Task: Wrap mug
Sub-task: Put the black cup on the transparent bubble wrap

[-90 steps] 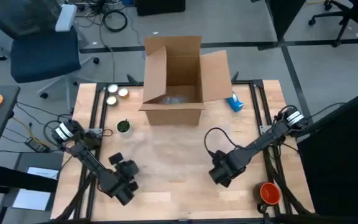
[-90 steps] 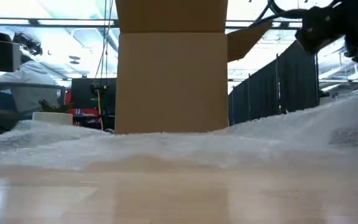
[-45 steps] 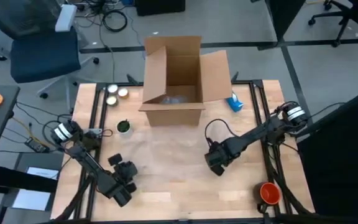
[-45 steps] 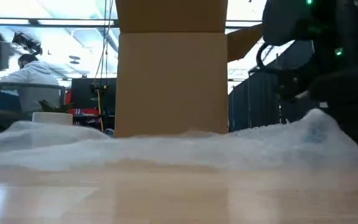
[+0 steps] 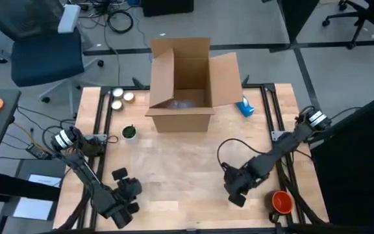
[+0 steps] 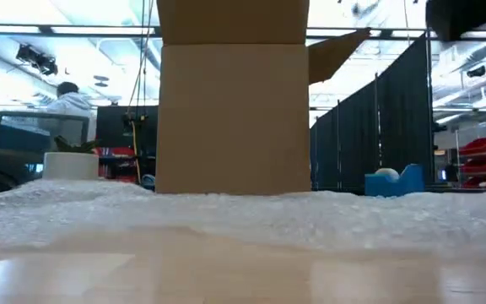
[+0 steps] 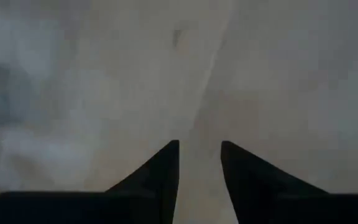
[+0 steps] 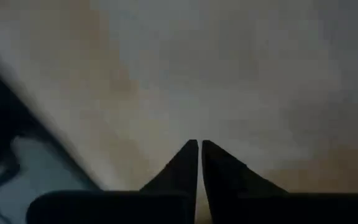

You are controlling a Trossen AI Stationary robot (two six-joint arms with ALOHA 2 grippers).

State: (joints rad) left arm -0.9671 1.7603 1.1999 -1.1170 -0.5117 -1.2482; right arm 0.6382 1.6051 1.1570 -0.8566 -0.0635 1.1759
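A clear sheet of bubble wrap (image 5: 174, 162) lies flat on the middle of the wooden table; the low view shows it as a low white band (image 6: 243, 221). The orange mug (image 5: 282, 201) stands on its base near the table's near right corner, off the wrap. My right gripper (image 5: 236, 190) is just left of the mug, near the wrap's near right part, fingers shut (image 8: 199, 149). My left gripper (image 5: 126, 196) is at the near left, by the wrap's near left part, fingers a little open (image 7: 200, 155) and pointing down at the sheet. My right gripper points down over the wrap's near right part with its fingers shut. I cannot tell whether it touches the sheet. My left gripper's fingers stand apart above the sheet; whether they touch it I cannot tell.
An open cardboard box (image 5: 187, 84) stands at the far middle. Left of it are two small round tins (image 5: 118, 97) and a green-topped jar (image 5: 129, 132); a blue object (image 5: 245, 107) lies to its right. Metal rails (image 5: 284, 175) run along both table sides.
My right gripper went toward the table's middle, then back toward the near edge. The wrap's right part, held up in a peak half a second ago, now lies flat. My left gripper has gone a little toward the near edge.
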